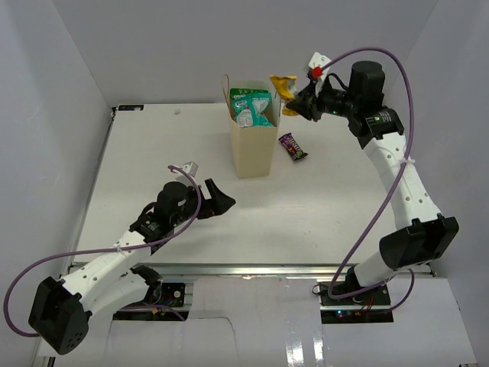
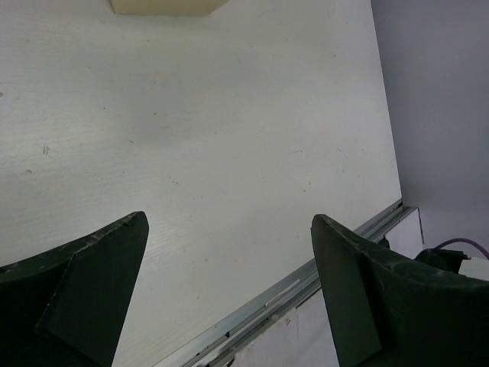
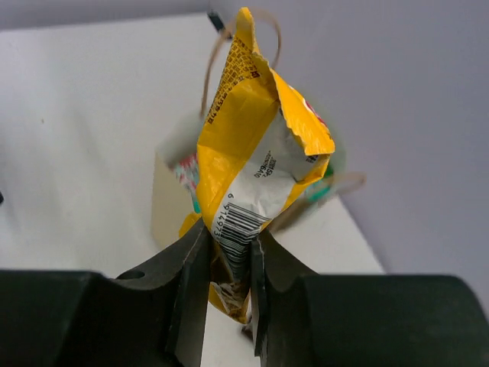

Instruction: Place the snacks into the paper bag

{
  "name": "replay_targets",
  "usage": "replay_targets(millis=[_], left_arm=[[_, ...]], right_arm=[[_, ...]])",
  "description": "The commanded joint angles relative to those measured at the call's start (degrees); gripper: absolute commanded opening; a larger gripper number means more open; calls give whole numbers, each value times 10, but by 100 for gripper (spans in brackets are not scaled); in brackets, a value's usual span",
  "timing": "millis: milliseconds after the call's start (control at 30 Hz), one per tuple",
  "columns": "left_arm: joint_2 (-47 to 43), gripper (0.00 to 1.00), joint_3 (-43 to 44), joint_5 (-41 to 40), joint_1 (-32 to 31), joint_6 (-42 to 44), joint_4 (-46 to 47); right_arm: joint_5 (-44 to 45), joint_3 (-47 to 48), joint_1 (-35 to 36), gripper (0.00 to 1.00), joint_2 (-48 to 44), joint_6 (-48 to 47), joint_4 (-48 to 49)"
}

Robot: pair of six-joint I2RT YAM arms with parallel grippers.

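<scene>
My right gripper [image 1: 296, 103] pinches the yellow packet [image 1: 283, 84] in the air just beside the mouth of the paper bag [image 1: 254, 153]; my left gripper [image 1: 216, 200] stands spread wide over the table [image 1: 153, 153].

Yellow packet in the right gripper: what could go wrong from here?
1. The yellow packet is near the right rim of the bag, not clearly over its mouth; released now, it may fall outside, by the candy bar.
2. The green packet stands high in the bag, so the yellow one may slide off it.
3. Nothing steadies the bag; the right gripper could tip it.
</scene>
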Motion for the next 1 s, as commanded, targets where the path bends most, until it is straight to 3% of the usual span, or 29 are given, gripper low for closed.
replay_targets(millis=[0, 167, 333, 567, 700, 800, 967], left_arm=[[-20, 98, 15, 5, 1, 2, 9], [-45, 98, 11, -1, 1, -5, -3], [-71, 98, 7, -10, 1, -16, -24], [-84, 98, -3, -13, 1, -24, -25], [-60, 98, 4, -3, 1, -20, -17], [-58, 98, 5, -2, 1, -16, -17], [-67, 98, 3, -6, 1, -16, -17]], right_arm=[[45, 107, 47, 8, 41, 14, 25], [182, 225, 134, 8, 134, 61, 44], [283, 191, 169, 10, 155, 66, 71], [333, 148, 170, 16, 153, 40, 75], [340, 130, 170, 43, 147, 24, 62], [332, 114, 171, 57, 130, 22, 52], [302, 110, 169, 68, 90, 20, 32]])
